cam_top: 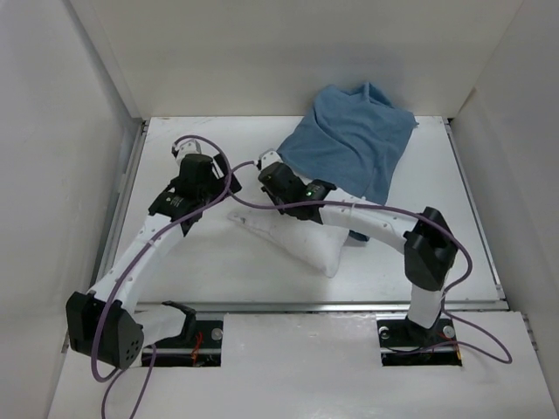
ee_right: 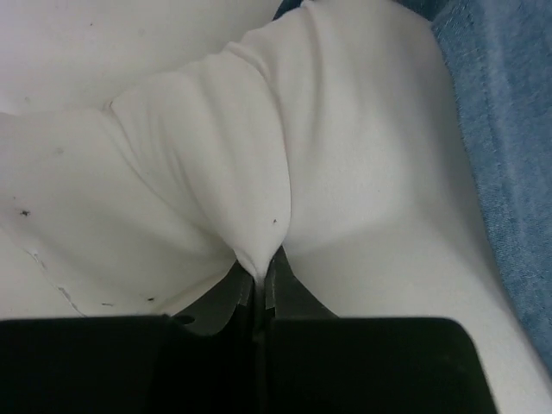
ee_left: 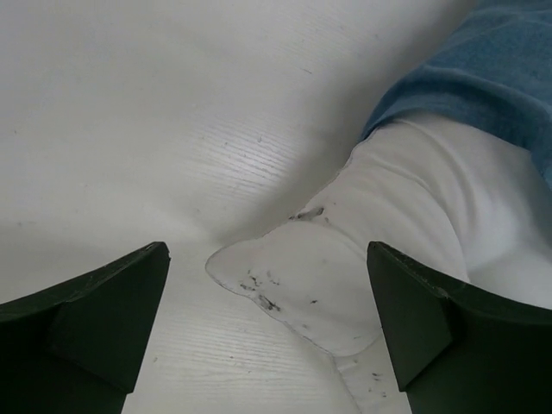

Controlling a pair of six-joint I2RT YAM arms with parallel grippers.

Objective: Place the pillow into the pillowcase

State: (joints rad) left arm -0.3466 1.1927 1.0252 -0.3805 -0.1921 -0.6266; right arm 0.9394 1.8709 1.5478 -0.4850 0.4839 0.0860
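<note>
**White desk, pillow partly covered by blue case**

White desk (cam_top: 218, 271) boards, walled in by pale panels, carry both arms from their bases at the near edge. Just beyond, the pillow (cam_top: 301, 236) lies mid-desk with its near corner bare. The left claw (ee_left: 266, 259) hangs over that corner, jaws spread wide and holding nothing. A flat flap (ee_left: 285, 297) there may be a tag, its dark marks too smudged to read. The right claw (ee_right: 259, 269) is pressed together, pinching a raised fold of the pillow's white cloth. Farther back, the wrinkled slate-blue pillowcase (cam_top: 349, 148) covers the pillow's far part and reaches toward the rear wall.
</note>
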